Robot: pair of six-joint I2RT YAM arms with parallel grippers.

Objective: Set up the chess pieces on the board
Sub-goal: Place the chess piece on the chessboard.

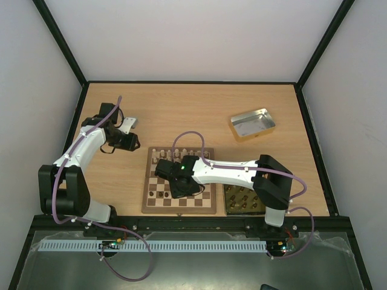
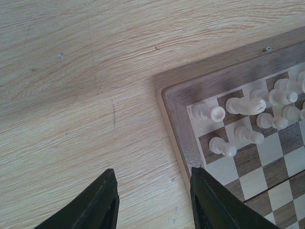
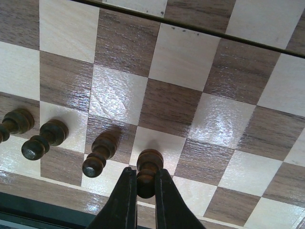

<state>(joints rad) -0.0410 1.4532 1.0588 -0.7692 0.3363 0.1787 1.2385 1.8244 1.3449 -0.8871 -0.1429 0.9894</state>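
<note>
1. Right hand (image 3: 143, 186): clamped on a dark pawn (image 3: 149, 164), at a pale square of the board (image 3: 171, 102), beside three other dark pawns (image 3: 100, 152).
2. Left hand (image 2: 153, 181): spread wide, holding nothing, above the surface (image 2: 71, 95) by the board's corner.

Board (image 1: 175, 209) mid-table; tin (image 1: 227, 199) w/ pieces (image 1: 242, 196) just R; 2nd tin (image 1: 253, 123) behind

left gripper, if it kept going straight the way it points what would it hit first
Probably the bare table, just beside the board. The left gripper is open over tabletop, but one finger lines up with the board's border and might clip it; depth is unclear.
</note>
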